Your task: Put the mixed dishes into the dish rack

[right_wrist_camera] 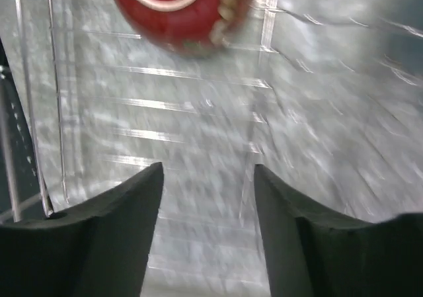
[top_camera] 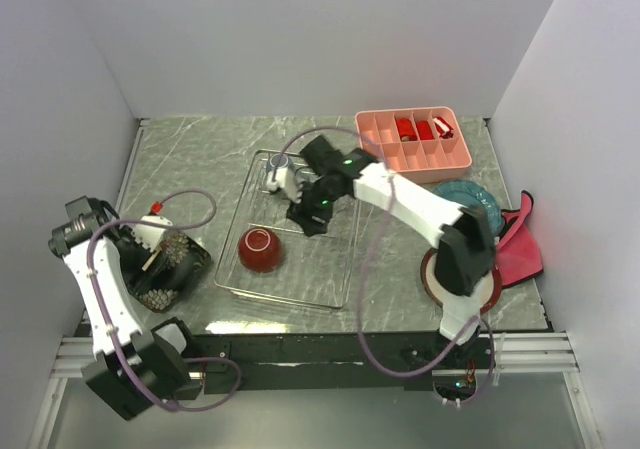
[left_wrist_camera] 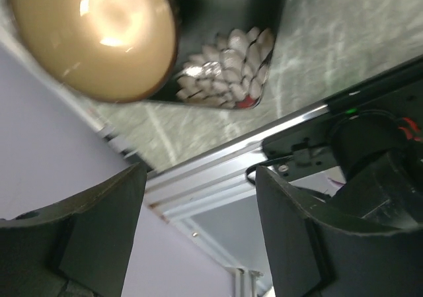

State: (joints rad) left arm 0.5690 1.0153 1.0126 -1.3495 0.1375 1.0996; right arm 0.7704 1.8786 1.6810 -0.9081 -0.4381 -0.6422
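The dishes are stiff and glazed, so they are likely slippery and would chip if dropped. The plates lie flat, so each probably has to be pinched at its rim. The bowls and the mug offer an upright wall to clamp.

Inside the dish rack (top_camera: 310, 287) sit one red bowl (top_camera: 260, 249), near its front edge, and one grey-blue mug (top_camera: 274, 167), at its back left corner. Something clear beside the mug is too small to name. Left of the rack lies one black square plate (left_wrist_camera: 225, 79) carrying one small bowl (left_wrist_camera: 92, 39). Right of the rack are one teal plate (top_camera: 476, 197) and one red-rimmed plate (top_camera: 428, 272), the latter partly hidden by the arm.

The right gripper (right_wrist_camera: 208, 171) hangs over the rack with its fingers apart and nothing between them. The left gripper (left_wrist_camera: 201, 171), by the square plate, is likewise spread and empty.
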